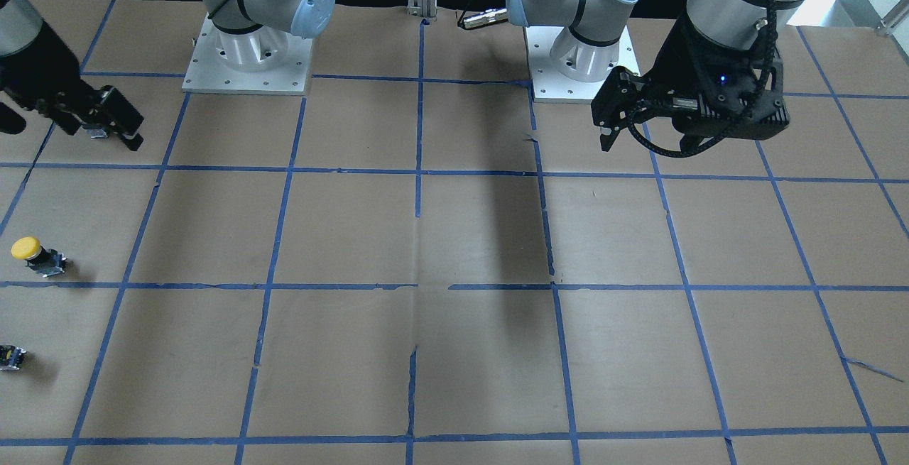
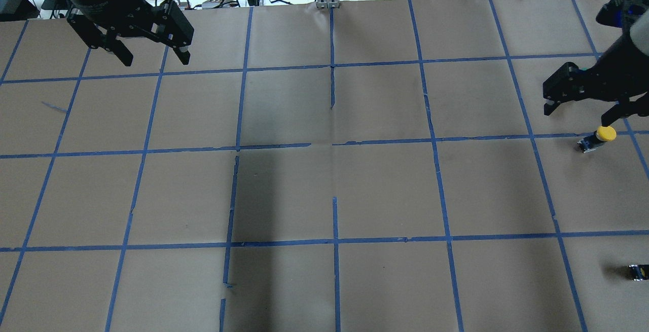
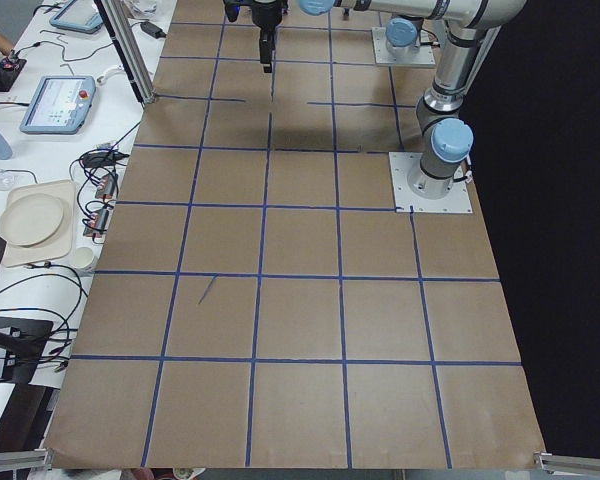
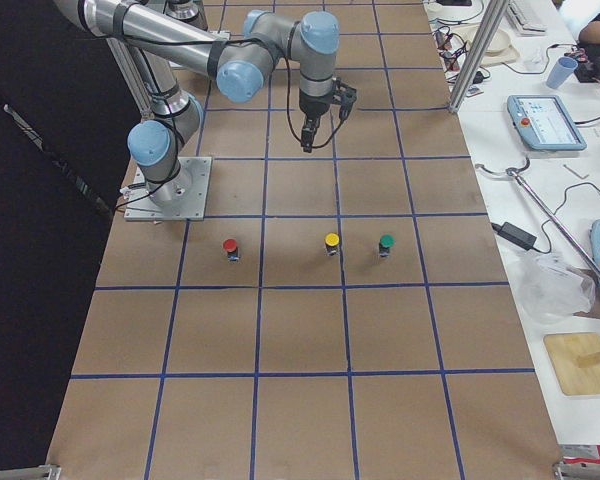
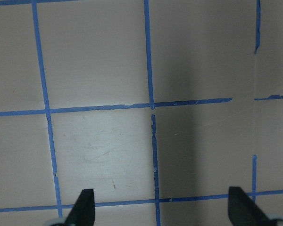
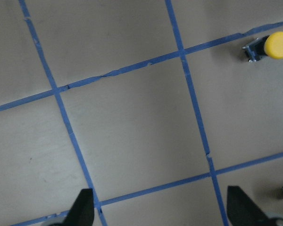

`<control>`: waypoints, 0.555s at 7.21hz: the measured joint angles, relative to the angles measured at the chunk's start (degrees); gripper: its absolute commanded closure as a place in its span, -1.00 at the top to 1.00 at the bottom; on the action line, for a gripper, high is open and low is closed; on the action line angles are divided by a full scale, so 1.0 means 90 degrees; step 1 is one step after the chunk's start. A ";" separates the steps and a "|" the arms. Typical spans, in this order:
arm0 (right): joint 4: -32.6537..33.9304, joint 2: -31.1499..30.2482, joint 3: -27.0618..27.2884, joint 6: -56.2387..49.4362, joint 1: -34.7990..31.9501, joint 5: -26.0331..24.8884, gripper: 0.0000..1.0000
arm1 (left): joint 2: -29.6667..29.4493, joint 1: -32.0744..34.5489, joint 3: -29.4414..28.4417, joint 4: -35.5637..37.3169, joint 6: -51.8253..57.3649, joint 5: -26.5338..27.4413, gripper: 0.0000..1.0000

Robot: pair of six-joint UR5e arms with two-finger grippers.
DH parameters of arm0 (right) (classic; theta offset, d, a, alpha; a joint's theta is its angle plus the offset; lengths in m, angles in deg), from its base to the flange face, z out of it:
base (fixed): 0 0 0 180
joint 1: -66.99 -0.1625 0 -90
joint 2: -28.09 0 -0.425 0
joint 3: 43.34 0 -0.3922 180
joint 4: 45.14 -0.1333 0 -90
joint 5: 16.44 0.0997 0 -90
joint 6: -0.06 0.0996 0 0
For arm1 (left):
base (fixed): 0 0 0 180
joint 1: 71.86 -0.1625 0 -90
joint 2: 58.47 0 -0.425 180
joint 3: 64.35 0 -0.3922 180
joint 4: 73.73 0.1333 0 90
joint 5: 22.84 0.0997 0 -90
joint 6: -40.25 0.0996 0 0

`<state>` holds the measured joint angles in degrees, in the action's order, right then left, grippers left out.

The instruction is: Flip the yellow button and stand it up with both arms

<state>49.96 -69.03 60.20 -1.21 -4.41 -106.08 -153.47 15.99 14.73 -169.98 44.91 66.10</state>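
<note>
The yellow button (image 2: 599, 137) stands upright on the brown paper near the table's right end, cap up. It also shows in the front view (image 1: 35, 255) and at the top right of the right wrist view (image 6: 272, 45). My right gripper (image 2: 579, 113) is open and empty. It hovers above the table just beyond the button, not touching it, and also shows in the front view (image 1: 71, 131). My left gripper (image 2: 155, 60) is open and empty, high over the far left of the table. It also shows in the front view (image 1: 650, 144).
A small capless black-grey block (image 2: 638, 271) lies near the table's right edge, closer to the robot than the button; it also shows in the front view (image 1: 13, 357). The exterior right view shows a red-capped button (image 4: 230, 247) and a green-capped button (image 4: 386, 244). Blue tape lines grid the paper.
</note>
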 measured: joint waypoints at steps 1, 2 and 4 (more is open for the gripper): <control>-0.0203 -0.0187 -0.0025 0.0719 -0.0476 -0.0045 0.99 | 0.0002 -0.0002 -0.0010 0.0002 0.0000 0.0002 0.99; -0.0430 -0.0301 -0.0160 0.1233 -0.0951 -0.0050 0.99 | 0.0001 -0.0004 -0.0030 0.0006 0.0000 0.0004 0.99; -0.1219 -0.0359 -0.0860 0.1549 -0.1512 -0.0042 0.99 | -0.0014 -0.0018 -0.0057 0.0015 0.0000 0.0001 0.99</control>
<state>38.99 -72.26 52.46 12.73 -18.03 -106.46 -153.59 15.83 14.22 -169.84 44.91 66.11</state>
